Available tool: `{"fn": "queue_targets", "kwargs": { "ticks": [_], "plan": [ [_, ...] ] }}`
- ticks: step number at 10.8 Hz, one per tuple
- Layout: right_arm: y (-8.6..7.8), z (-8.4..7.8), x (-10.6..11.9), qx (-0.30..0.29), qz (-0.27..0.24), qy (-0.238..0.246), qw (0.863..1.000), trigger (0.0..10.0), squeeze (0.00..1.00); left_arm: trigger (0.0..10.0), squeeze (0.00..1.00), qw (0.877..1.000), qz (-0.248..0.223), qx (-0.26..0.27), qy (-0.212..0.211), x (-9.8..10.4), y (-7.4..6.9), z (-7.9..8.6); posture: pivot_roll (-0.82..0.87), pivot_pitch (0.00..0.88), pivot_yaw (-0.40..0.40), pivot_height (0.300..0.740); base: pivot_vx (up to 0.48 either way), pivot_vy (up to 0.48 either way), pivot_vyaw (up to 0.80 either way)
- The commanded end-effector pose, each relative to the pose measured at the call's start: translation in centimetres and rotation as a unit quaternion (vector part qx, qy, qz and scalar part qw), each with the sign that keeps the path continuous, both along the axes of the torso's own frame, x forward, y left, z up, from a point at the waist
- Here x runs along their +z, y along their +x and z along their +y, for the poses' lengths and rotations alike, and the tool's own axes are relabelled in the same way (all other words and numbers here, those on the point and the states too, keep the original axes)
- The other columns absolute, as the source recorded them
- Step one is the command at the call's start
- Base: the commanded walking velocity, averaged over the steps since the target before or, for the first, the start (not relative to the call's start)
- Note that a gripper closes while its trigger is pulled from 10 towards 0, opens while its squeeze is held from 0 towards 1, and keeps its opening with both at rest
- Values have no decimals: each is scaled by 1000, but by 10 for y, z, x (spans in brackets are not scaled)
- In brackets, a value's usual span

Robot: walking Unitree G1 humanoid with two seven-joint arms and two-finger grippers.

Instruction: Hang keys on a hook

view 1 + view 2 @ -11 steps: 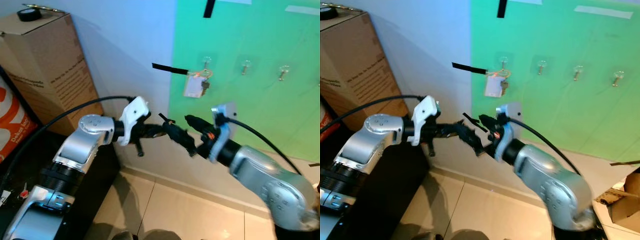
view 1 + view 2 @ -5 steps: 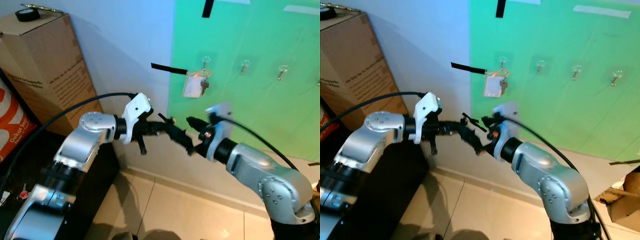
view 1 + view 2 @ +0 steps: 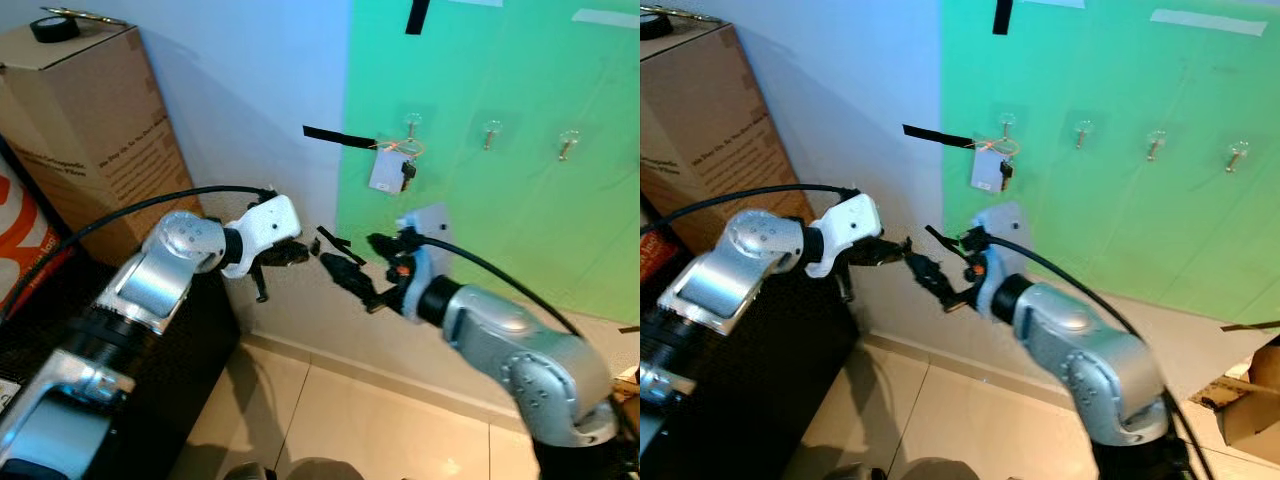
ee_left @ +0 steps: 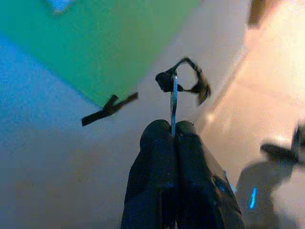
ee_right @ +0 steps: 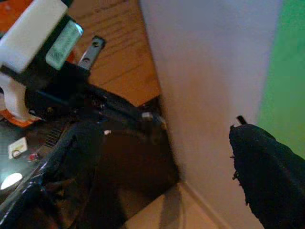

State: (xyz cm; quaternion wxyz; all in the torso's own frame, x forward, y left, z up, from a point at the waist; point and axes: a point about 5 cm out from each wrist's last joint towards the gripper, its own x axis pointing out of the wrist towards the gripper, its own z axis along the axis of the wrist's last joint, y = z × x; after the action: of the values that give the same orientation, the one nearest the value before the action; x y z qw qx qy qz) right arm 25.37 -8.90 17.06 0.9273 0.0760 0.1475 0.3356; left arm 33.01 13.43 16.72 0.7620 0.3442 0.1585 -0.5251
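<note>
Green sheeting (image 3: 500,200) covered the wall from about the middle toward 3 o'clock, and bare pale wall (image 3: 250,90) ran off toward 9 o'clock; a row of small clear hooks sat on the green, and on the first hook (image 3: 412,124) the keys (image 3: 405,172) hung with a white tag (image 3: 384,170) just beside them, up at about 12 o'clock from my two tools; a strip of black tape (image 3: 338,137) stuck out from the wall at the seam, near the tag; more hooks (image 3: 489,130) stood along the green toward 2 o'clock, well apart from the keys; a tall cardboard box (image 3: 90,130) stood at 10 o'clock against the pale wall, with a roll of black tape (image 3: 58,28) on its top; tiled floor (image 3: 330,420) lay below at 6 o'clock; my left tool (image 3: 300,252) reached out from 9 o'clock below the keys, its fingers (image 4: 162,157) pressed together, and in the left wrist view a thin flat strip stood up from between the tips, though I could not tell what it was; my right tool (image 3: 347,262) came in from 4 o'clock with its fingers (image 5: 267,167) spread apart and holding nothing, its tips just beside the left tool's tips; both tools were apart from the keys.
</note>
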Motion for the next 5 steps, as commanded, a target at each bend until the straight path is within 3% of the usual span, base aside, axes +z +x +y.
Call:
{"fn": "queue_targets", "kwargs": {
  "ticks": [1, 3, 4, 5],
  "plan": [
    [0, 3, -4, -3, 6, -4, 1000, 10000, 0, 0, 0, 999, -9, -28, 29, 4, 1, 0, -69, 0, 78, 740, 0, 0, 0],
    [-3, 5, -15, -14, 12, -29, 999, 10000, 0, 0, 0, 987, -21, -86, 136, 3, 9, 5, -65, 0, 129, 740, 0, 0, 0],
    [-4, 4, -15, -19, 12, -26, 999, 10000, 0, 0, 0, 991, 3, -75, 109, 8, 12, 0, -66, 0, 132, 740, 0, 0, 0],
    [-5, 3, -14, -21, 11, -21, 1000, 10000, 0, 0, 0, 988, 0, -90, 127, 7, 13, 2, -73, 0, 140, 740, 0, 0, 0]
  ]
}}
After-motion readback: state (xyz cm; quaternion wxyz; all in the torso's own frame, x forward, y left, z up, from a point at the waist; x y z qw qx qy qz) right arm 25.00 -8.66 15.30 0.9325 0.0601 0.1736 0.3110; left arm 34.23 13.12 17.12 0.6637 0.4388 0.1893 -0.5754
